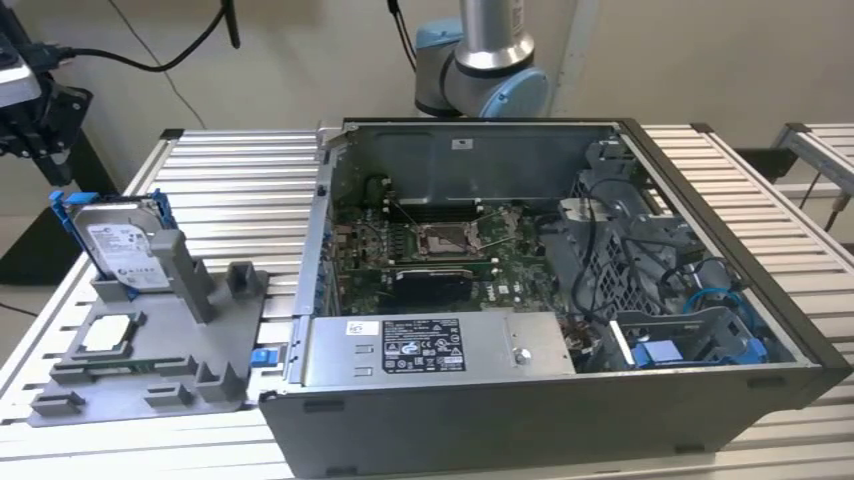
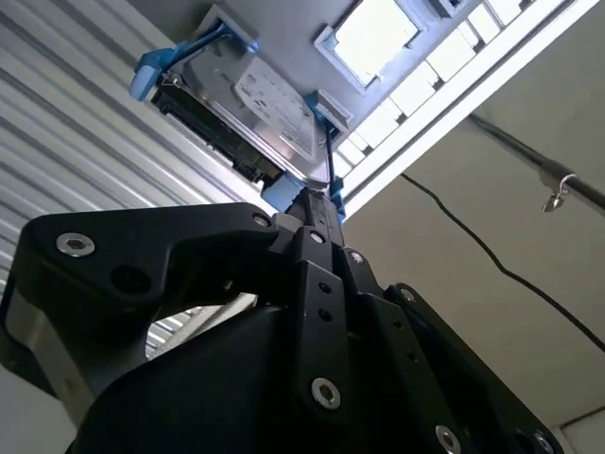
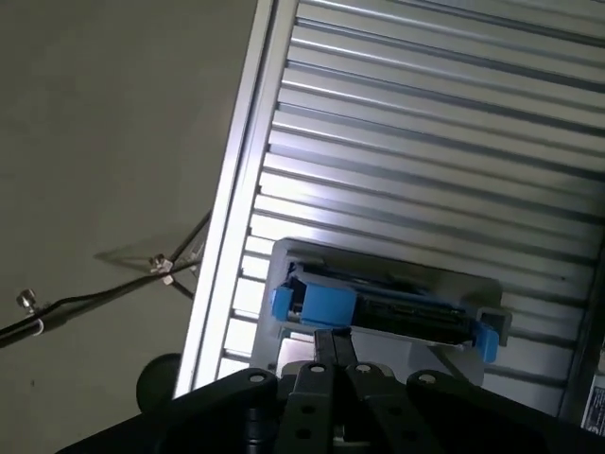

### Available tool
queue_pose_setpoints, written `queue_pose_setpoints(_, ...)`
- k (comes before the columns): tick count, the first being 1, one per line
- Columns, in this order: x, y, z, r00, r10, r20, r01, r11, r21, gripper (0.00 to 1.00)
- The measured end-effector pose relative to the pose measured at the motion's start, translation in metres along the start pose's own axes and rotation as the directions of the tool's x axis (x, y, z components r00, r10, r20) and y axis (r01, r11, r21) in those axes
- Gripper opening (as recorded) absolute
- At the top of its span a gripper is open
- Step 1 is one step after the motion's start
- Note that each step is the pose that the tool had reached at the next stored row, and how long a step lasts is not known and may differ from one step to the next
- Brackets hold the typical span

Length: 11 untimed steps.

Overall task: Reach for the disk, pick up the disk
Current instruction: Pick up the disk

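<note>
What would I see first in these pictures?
The big open computer case sits in the middle of the exterior view. At that view's left the disk stands upright in a grey holder, and the black gripper points at it in both wrist views.

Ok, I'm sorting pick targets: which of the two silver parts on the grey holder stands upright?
The disk: the labelled drive with blue side rails stands on edge in the grey holder; the small square chip lies flat on it.
</note>
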State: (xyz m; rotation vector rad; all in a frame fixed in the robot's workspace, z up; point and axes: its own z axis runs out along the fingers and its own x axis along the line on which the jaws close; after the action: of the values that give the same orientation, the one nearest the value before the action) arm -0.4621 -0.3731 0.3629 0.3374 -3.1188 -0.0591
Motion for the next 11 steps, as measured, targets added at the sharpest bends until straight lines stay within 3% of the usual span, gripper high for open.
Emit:
queue_pose_setpoints(6,0.0,0.0,0.0,0.9973,-0.074,-0.0028,0.074,0.9973,-0.0001,0.0)
queue_pose_setpoints(11,0.0,0.0,0.0,0.9884,-0.152,-0.0058,0.152,0.9884,-0.0005,0.0)
